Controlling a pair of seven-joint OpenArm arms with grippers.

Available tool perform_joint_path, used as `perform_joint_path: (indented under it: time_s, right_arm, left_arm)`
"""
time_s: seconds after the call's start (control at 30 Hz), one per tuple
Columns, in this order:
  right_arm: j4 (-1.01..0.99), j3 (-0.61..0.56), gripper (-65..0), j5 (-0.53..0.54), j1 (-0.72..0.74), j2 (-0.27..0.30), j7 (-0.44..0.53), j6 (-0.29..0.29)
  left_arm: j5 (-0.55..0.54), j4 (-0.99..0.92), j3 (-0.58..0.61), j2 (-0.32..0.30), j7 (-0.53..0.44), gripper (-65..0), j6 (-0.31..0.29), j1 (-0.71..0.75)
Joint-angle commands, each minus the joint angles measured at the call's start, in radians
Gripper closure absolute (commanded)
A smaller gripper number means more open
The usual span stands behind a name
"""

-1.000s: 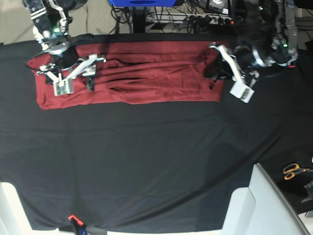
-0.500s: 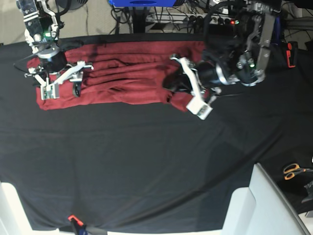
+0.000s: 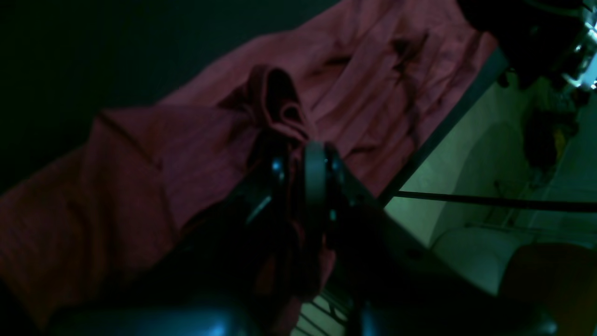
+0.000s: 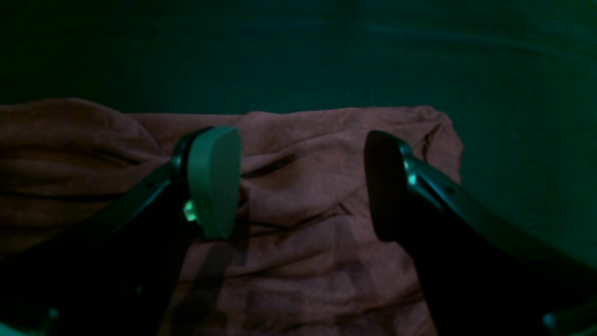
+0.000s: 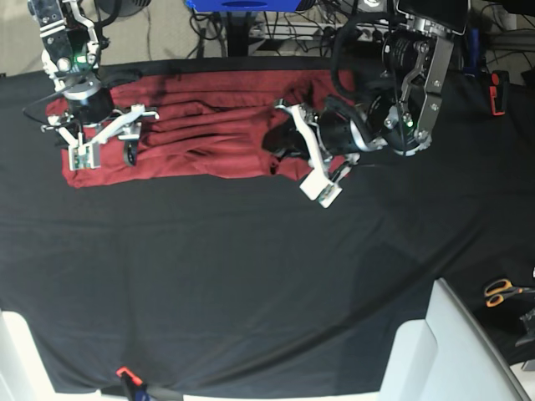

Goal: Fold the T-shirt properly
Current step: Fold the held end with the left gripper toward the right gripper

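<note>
The near part of the tabletop [image 5: 251, 284] lies bare under its black cloth, with orange scissors [image 5: 501, 291] at its edge. Beyond, the T-shirt [image 5: 209, 125] stretches along the far edge. The left end effector [image 5: 288, 154], clamped tight on the shirt's end, has carried that end inward across the shirt since a second ago, so the cloth now doubles over itself: a crosswise fold looks underway. The right end effector [image 5: 109, 142] hovers spread wide over the shirt's opposite end, gripping nothing.

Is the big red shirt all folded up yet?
Not yet. The dark-red knit T-shirt lies in a long wrinkled strip, one end pinched by the left gripper.
</note>
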Motion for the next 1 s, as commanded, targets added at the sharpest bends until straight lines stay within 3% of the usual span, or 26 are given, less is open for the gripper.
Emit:
perform_joint_path:
  time_s: [0.0, 0.97]
  right_arm:
    - [0.022, 0.005, -39.2, -0.005, 0.000, 0.007, 0.029, 0.001]
    - [0.022, 0.002, -39.2, -0.005, 0.000, 0.007, 0.027, 0.001]
  left_arm:
    - [-0.021, 0.015, 0.005, -0.001, -0.020, 0.0, -0.003, -0.007]
    - [-0.021, 0.012, 0.015, 0.028, -0.017, 0.0, -0.003, -0.019]
